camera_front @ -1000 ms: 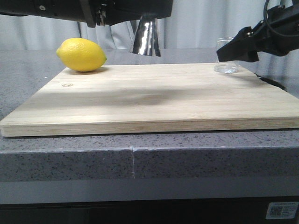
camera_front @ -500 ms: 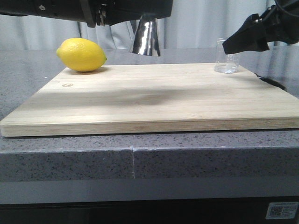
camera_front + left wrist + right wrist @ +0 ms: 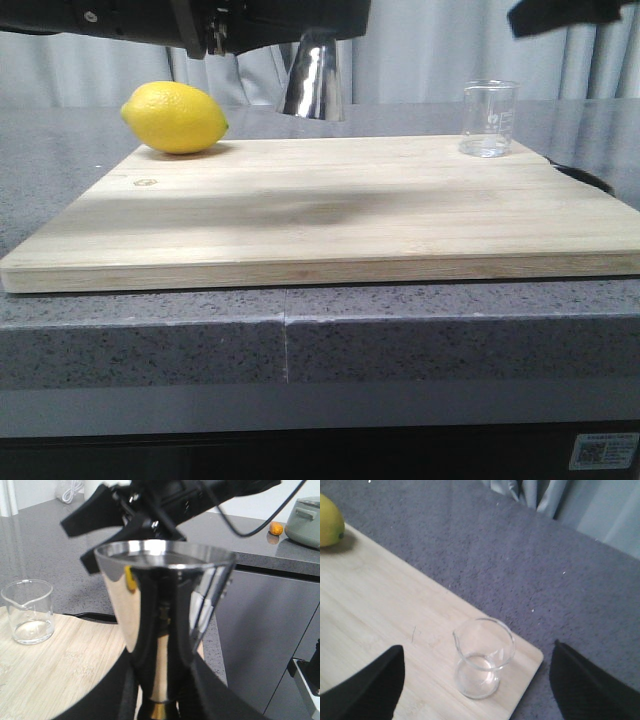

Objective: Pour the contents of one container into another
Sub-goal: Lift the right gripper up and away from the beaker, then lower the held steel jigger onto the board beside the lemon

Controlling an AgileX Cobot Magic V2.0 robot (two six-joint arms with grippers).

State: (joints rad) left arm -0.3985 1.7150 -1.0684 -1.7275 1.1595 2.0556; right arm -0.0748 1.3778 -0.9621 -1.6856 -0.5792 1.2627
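Below open jaws: beaker (image 3: 481,658).

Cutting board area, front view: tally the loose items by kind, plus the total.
Lemon: 1
Glass beaker: 1
Steel jigger: 1, held by the left tool
Wooden cutting board: 1
Total: 4

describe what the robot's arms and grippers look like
Both arms are matte black. The left gripper has smooth black fingers. The right gripper has broad, finely textured black pads. The right arm, seen from the left wrist, carries a thin black cable and small silver screws.
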